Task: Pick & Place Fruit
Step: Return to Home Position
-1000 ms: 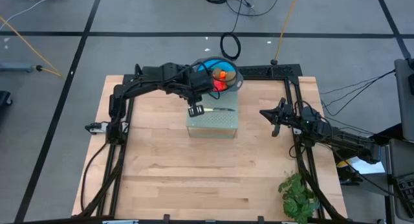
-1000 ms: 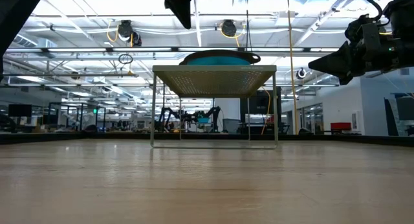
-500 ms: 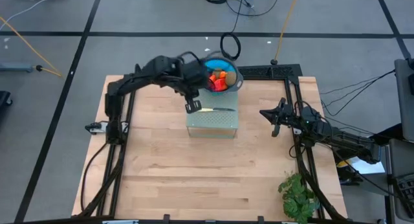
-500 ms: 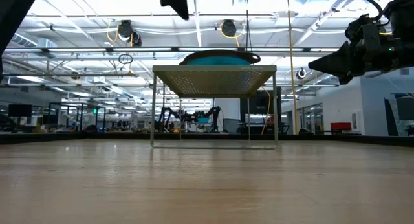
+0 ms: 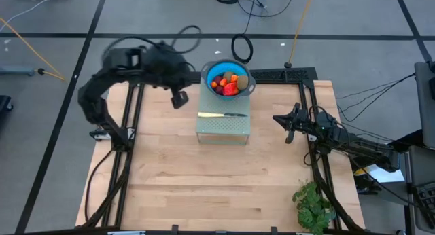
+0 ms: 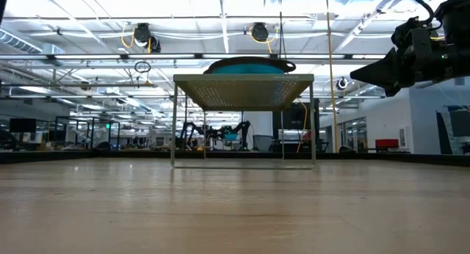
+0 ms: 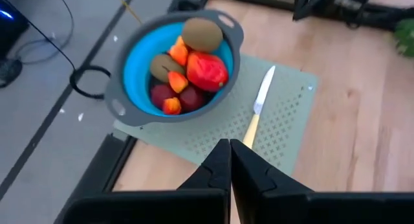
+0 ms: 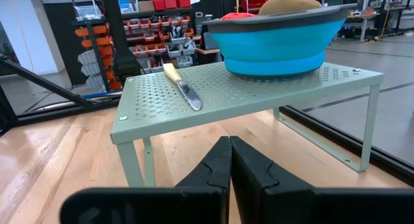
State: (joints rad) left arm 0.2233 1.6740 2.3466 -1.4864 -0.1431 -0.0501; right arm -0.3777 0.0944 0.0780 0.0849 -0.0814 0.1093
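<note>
The fruit (image 5: 228, 83) lies piled in a blue bowl with a grey rim (image 5: 247, 77), which stands on the far end of a pale green perforated rack (image 5: 224, 128). The left wrist view shows brownish ovals, dark red rounds, small orange pieces and a bigger red piece of fruit (image 7: 187, 65). My left gripper (image 5: 179, 99) is shut and empty. It hangs over the table to the left of the bowl, apart from it. My right gripper (image 5: 287, 123) is shut and empty, in the air to the right of the rack (image 8: 259, 88).
A slim yellow-handled knife (image 5: 224, 115) lies on the rack's top in front of the bowl. The rack stands on thin legs (image 6: 173, 125). A leafy green plant (image 5: 314, 206) sits at the table's near right corner. Bare wood spreads across the near half.
My left arm has swung away from the bowl and rack toward the table's left and far side, rising out of the low view. The fruit in the bowl, earlier partly covered by the arm, now shows in full. The right arm has kept still.
</note>
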